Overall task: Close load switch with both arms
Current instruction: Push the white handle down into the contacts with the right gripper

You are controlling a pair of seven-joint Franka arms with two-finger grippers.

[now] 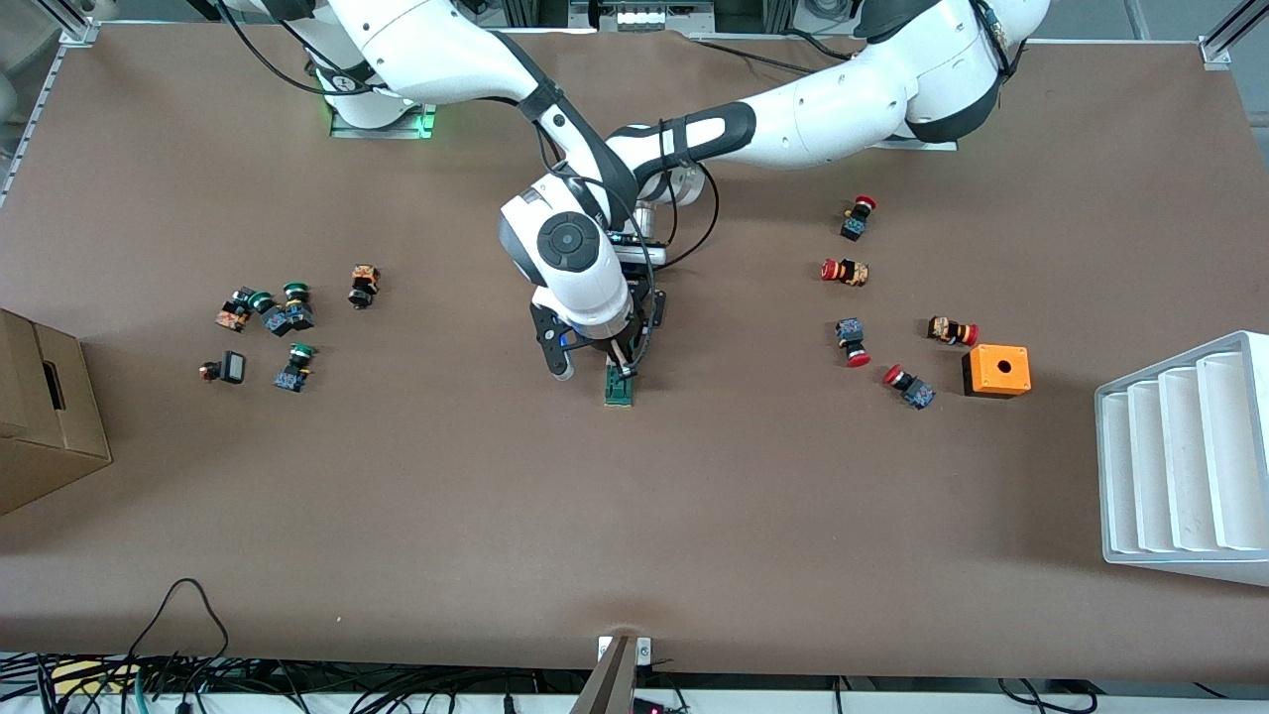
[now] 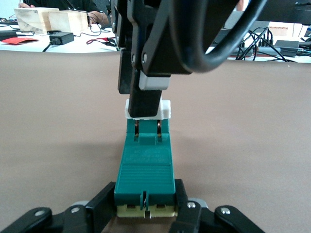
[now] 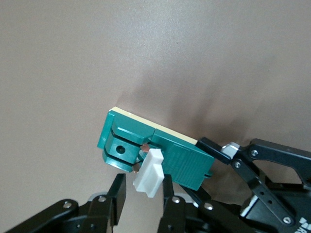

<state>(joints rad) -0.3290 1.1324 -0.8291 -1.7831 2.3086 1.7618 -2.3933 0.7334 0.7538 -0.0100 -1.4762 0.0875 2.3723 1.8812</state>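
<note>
The load switch (image 1: 620,385), a narrow dark-green block with a cream underside, lies flat on the brown table near its middle. My left gripper (image 2: 145,206) is shut on the end of the load switch (image 2: 145,170) away from the lever, one finger on each long side. Its white lever (image 3: 149,172) sticks up at the other end, the end nearer the front camera. My right gripper (image 3: 142,187) comes down over that end, and the lever stands between its open fingers. One finger (image 3: 167,191) touches the lever; a small gap separates the other from it.
Several red-capped push buttons (image 1: 846,271) and an orange box (image 1: 996,370) lie toward the left arm's end. Green-capped buttons (image 1: 294,307) lie toward the right arm's end, near a cardboard box (image 1: 45,416). A white rack (image 1: 1185,456) stands at the table edge past the orange box.
</note>
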